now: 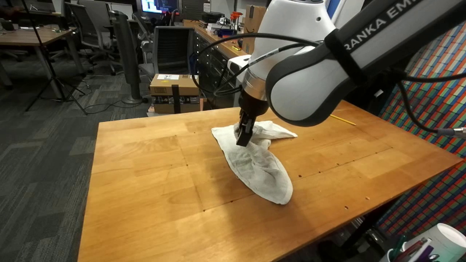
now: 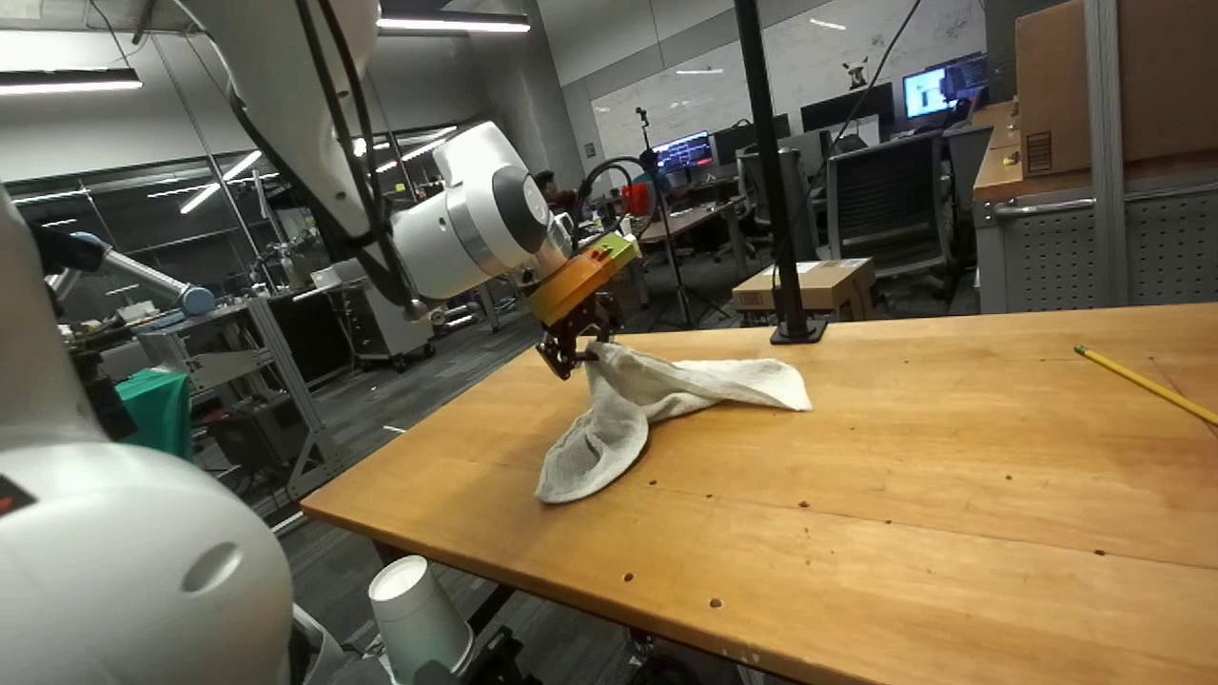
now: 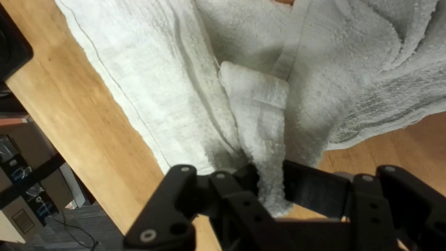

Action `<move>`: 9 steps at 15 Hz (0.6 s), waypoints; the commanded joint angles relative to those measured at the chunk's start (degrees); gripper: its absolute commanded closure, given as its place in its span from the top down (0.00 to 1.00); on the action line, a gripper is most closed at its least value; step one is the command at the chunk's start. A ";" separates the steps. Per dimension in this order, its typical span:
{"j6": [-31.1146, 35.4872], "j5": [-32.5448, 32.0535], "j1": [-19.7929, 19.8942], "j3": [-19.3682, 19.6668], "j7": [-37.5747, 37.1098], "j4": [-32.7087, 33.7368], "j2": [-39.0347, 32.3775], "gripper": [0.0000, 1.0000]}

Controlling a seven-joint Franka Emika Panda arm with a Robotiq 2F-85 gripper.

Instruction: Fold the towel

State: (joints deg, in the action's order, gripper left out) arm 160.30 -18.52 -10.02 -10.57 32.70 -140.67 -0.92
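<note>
The gripper [image 3: 270, 184] is pinching a narrow fold of the towel [image 1: 260, 173], its fingers [image 3: 315, 190] pressing in on the cloth from either side, and the arm [image 1: 309, 89] is leaning over both. The rest of the towel is lying crumpled on the wooden table [image 1: 145, 163], standing up in a peak at the fingers and spreading outward: a rounded end is pointing toward the near edge [image 2: 533, 566], and a narrower tail is trailing rightward in both exterior views. In the wrist view the towel's stitched hem [image 3: 118, 87] is running roughly alongside the table's edge, a strip of wood lying between them. Past the rounded end, more wood is stretching to the near edge, a white cup [image 2: 419, 609] sitting just outside it and lower; in an exterior view a broader run is spreading out to the left edge [image 1: 91, 189]. On the opposite side a yellow pencil [image 2: 1147, 383] is lying well apart from the towel. At the far edge [image 1: 164, 118] a black post [image 2: 775, 190] is standing near the trailing tail, and just beyond that edge cardboard boxes [image 1: 174, 89] are sitting in a stack. Farther out, a chair [image 1: 174, 49] is standing, a tripod [image 1: 54, 78] is straddling the gray carpet [image 1: 36, 156], and a lit monitor [image 1: 159, 5] is glowing at the back.
</note>
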 commanded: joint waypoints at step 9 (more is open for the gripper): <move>0.49 -0.99 -0.39 -0.26 -1.55 6.68 -5.20 0.02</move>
State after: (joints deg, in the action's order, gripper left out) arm 160.31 -18.54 -10.40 -10.77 32.57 -137.67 -3.65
